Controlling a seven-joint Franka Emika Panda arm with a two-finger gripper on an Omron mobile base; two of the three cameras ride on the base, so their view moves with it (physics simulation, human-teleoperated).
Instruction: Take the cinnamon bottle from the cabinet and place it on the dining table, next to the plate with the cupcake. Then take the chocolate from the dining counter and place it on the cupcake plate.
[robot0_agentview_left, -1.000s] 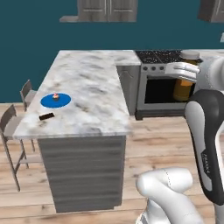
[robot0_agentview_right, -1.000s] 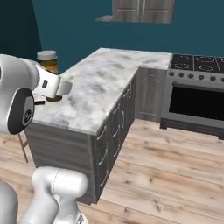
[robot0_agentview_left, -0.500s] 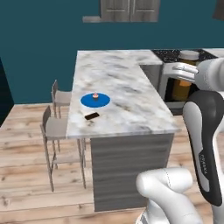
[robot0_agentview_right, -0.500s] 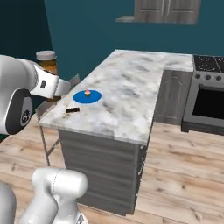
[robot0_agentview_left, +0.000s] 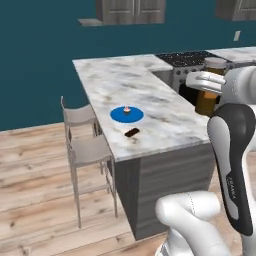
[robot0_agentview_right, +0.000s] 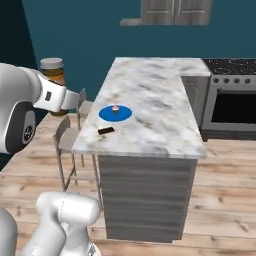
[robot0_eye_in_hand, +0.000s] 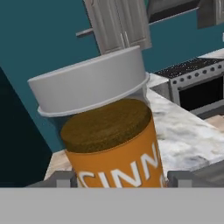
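The gripper is clamped on the upright cinnamon bottle, held in the air off the dining table's side, while the plate with the cupcake and the chocolate lie near its chair-side edge, by the end corner.

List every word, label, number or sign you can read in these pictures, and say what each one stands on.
"CINN": white capitals on the orange label of the cinnamon bottle, cut off where the label curves around the bottle's right side in the hand view, so the rest of the word cannot be read.
The chocolate and the plate carry no readable text.
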